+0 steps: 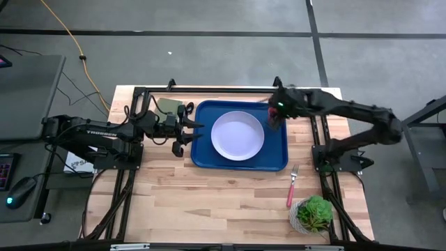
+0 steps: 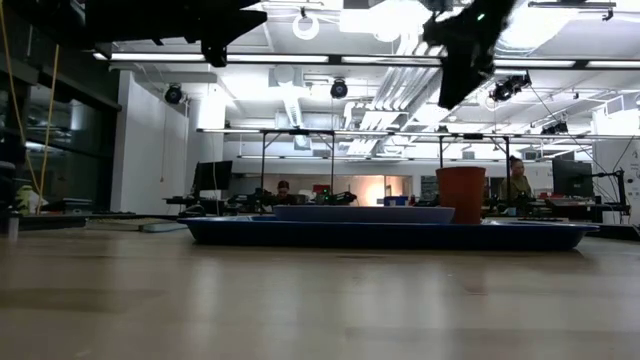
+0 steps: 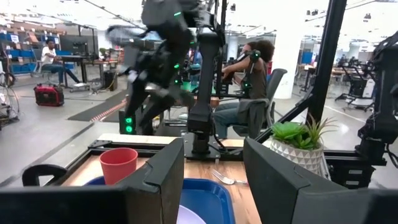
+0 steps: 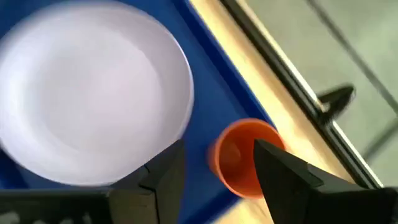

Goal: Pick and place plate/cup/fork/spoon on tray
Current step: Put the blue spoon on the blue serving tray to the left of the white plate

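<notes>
Plate (image 1: 237, 135) sat mid tray (image 1: 205, 157), cup (image 1: 274, 120) upright in its far-right corner. Right gripper (image 1: 276, 117) hung above cup, jaws part open, empty. Fork (image 1: 292, 187) on desk, awaiting pickup. Left gripper (image 1: 187, 134) hovered by tray edge, jaws apart.

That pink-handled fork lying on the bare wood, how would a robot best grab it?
Probably by the pink handle, near its middle, coming straight down from above. The fork lies flat on the table, apart from the tray and near the potted plant, so only its narrow sides offer a pinch. The fingers should straddle the handle crosswise.
</notes>
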